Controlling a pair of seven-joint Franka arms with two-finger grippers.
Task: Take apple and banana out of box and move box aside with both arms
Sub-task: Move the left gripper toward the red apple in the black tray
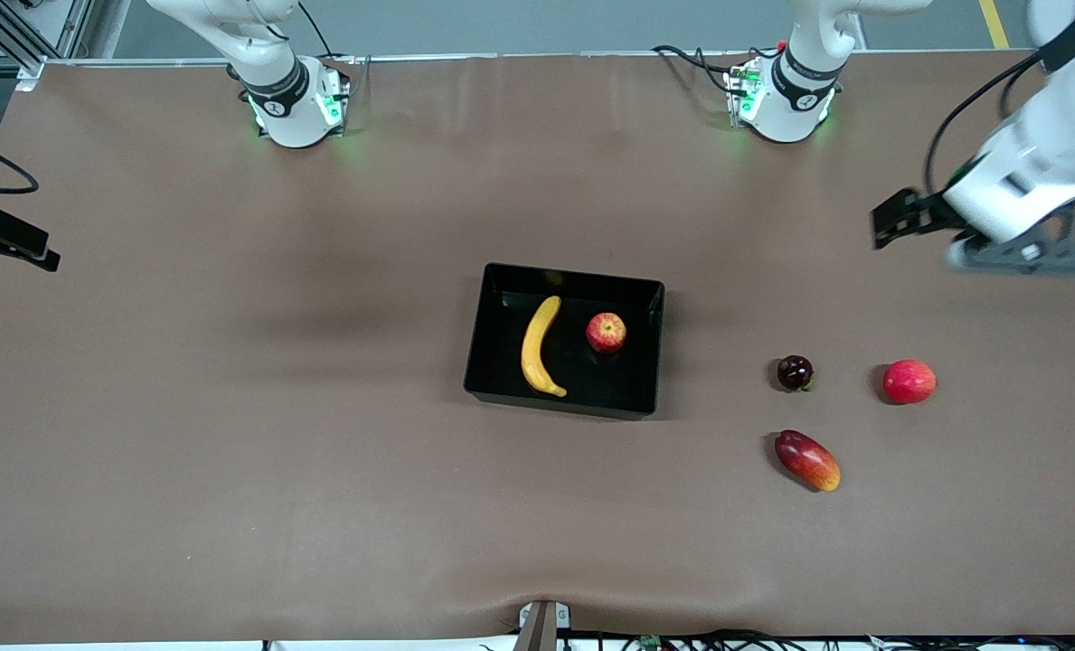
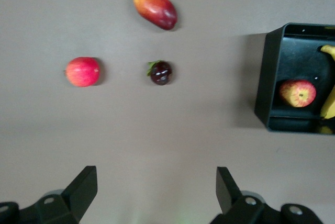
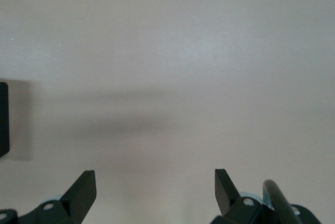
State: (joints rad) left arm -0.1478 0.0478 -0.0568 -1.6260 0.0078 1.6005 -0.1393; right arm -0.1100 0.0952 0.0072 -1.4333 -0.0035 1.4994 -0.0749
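Observation:
The black tray (image 1: 477, 336) sits at the middle of the table. The yellow banana (image 1: 538, 345) and the small red apple (image 1: 606, 332) lie inside it, side by side and apart. My left gripper (image 1: 890, 220) is open and empty, up over the table at the left arm's end. The left wrist view shows its gripper (image 2: 157, 182) open over bare table, with the tray (image 2: 264, 82), the apple (image 2: 297, 93) and part of the banana (image 2: 330, 103). My right gripper (image 1: 22, 244) hangs open and empty over the right arm's end. The right wrist view shows its gripper (image 3: 155, 185) open and a sliver of the tray (image 3: 3, 119).
Three loose fruits lie on the table toward the left arm's end: a plain pinkish-red round fruit (image 1: 909, 381) (image 2: 82, 71), a small dark purple fruit (image 1: 795, 372) (image 2: 160, 72), and an oval red-yellow mango (image 1: 806, 459) (image 2: 155, 7) nearer the front camera.

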